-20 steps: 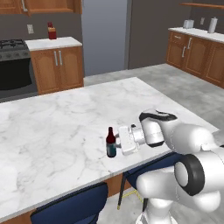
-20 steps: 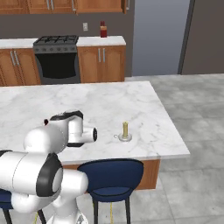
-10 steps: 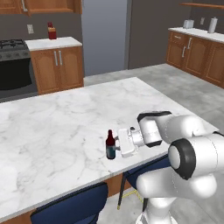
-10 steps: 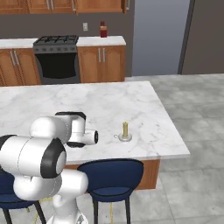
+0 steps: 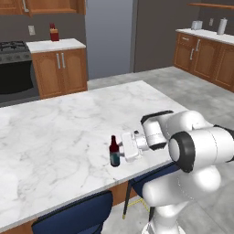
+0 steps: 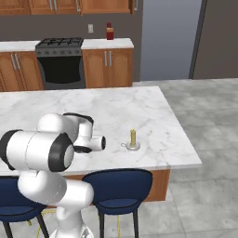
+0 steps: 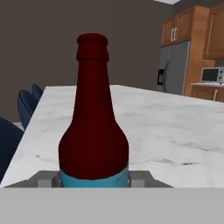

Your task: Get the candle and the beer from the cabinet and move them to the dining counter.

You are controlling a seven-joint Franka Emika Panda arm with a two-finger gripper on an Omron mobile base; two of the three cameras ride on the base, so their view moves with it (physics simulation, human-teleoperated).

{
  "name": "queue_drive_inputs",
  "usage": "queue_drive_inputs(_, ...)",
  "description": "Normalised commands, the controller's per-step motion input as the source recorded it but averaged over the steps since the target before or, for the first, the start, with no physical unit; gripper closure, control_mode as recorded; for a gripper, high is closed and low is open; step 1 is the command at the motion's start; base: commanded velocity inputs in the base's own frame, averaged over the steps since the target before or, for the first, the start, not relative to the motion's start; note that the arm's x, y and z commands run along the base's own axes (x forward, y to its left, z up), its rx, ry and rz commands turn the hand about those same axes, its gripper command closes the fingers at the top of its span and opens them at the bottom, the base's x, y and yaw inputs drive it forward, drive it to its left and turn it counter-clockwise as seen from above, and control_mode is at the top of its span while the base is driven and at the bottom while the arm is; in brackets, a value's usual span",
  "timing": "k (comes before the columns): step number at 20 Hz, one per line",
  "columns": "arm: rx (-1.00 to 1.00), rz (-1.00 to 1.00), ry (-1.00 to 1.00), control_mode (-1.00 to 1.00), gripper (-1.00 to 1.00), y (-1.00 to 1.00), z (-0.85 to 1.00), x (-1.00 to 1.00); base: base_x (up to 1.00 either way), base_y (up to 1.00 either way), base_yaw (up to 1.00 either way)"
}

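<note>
While the beer (image 5: 114,152) stands upright on the dining bench (image 5: 68,132) near its front edge, the tool (image 5: 124,148) is closed on its lower body, its fingers (image 7: 138,178) pressed to either side of the blue label. That label shows in the hand view as a plain blue band at the bottle's base, with no writing I can read. The candle (image 6: 133,138) stands upright on a small round holder on the same bench, near the front edge and off toward the right end in the right base view. Dark blue chairs (image 6: 118,186) are tucked under the near side. Beyond the bench a stove (image 6: 60,62) sits between wooden lower cabinets (image 6: 108,67), and a red knife block (image 6: 109,32) rests on the small worktop beside it.
</note>
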Motion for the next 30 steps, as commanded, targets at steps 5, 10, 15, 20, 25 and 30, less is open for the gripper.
queue_drive_inputs(5, 0.00, 0.00, -0.01, -1.00, 1.00, 0.03, -0.19, 0.18, 0.00, 0.00, 0.00)
queue_drive_inputs(10, 0.00, 0.03, -0.13, -1.00, -1.00, 0.00, -0.14, -0.20, 0.00, 0.00, 0.00)
queue_drive_inputs(15, 0.00, 0.01, -0.18, -1.00, -1.00, 0.00, -0.01, -0.38, 0.00, 0.00, 0.00)
queue_drive_inputs(20, 0.00, 0.00, -0.12, -1.00, -1.00, 0.00, 0.07, -0.18, 0.00, 0.00, 0.00)
queue_drive_inputs(25, 0.01, 0.00, -0.04, -1.00, -1.00, -0.05, 0.32, 0.00, 0.00, 0.00, 0.00)
queue_drive_inputs(30, 0.00, 0.00, 0.00, -1.00, -1.00, -0.18, 0.48, 0.00, 0.00, 0.00, 0.00)
